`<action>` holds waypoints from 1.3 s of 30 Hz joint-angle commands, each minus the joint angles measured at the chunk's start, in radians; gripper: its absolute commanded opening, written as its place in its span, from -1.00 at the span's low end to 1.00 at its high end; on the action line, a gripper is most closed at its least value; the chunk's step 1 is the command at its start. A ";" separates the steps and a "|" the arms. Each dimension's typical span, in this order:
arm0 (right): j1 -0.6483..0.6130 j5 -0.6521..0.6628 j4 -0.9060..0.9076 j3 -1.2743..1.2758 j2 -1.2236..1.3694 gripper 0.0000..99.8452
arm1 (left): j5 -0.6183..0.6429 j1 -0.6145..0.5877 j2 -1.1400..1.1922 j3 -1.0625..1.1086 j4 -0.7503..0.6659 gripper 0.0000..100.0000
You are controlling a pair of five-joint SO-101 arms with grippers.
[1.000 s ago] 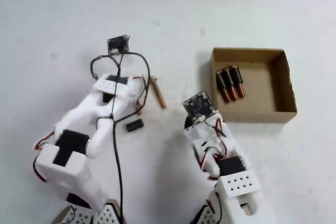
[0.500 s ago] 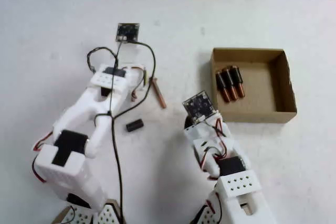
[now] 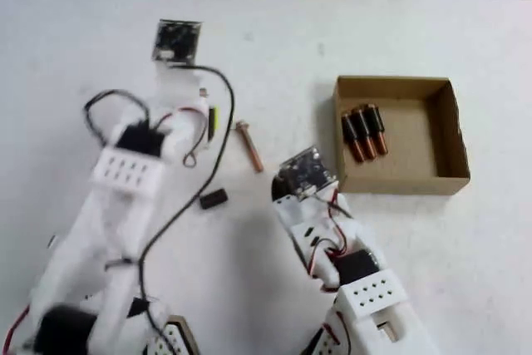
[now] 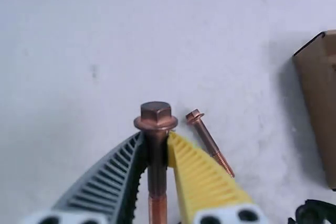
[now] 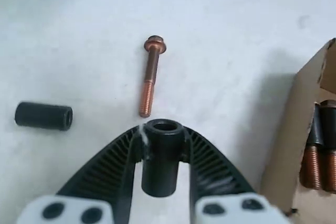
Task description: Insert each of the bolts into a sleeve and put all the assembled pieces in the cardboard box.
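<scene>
My left gripper (image 4: 155, 136) is shut on a copper bolt (image 4: 156, 129), whose hex head sticks out past the fingertips; in the high view this gripper (image 3: 208, 119) hangs above the table left of centre. A second copper bolt (image 3: 248, 146) (image 4: 209, 141) (image 5: 151, 75) lies loose on the table. My right gripper (image 5: 163, 134) is shut on a black sleeve (image 5: 162, 156) with its bore facing outward, just short of that loose bolt. Another black sleeve (image 3: 214, 199) (image 5: 43, 115) lies on the table. The cardboard box (image 3: 392, 82) holds three assembled pieces (image 3: 363, 132).
The white table carries both arms; the left arm's black cable (image 3: 218, 155) loops down close to the loose bolt and sleeve. The box wall (image 5: 294, 129) stands close beside the right gripper. Open table lies beyond the box and at the far left.
The left arm has lifted and swung slightly left with its bolt. The right arm has shifted slightly left. The loose bolt and sleeve stayed put.
</scene>
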 commanded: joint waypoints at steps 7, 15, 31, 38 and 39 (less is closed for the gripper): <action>-0.113 -0.164 -0.203 -0.008 -0.022 -0.97 | -0.006 -0.004 -0.521 0.118 0.005 -0.95; -0.165 -0.163 -0.223 -0.048 -0.022 -0.97 | -0.006 -0.004 -0.791 0.219 0.005 -0.95; -0.170 -0.098 0.053 -0.040 -0.499 -0.97 | 0.002 -0.001 -0.842 0.236 -0.003 -0.95; -0.170 -0.094 0.051 0.054 -0.639 -0.97 | 0.002 0.102 -0.843 0.236 -0.086 -0.95; -0.170 -0.094 0.051 0.063 -0.648 -0.97 | 0.002 0.117 -0.843 0.236 -0.104 -0.95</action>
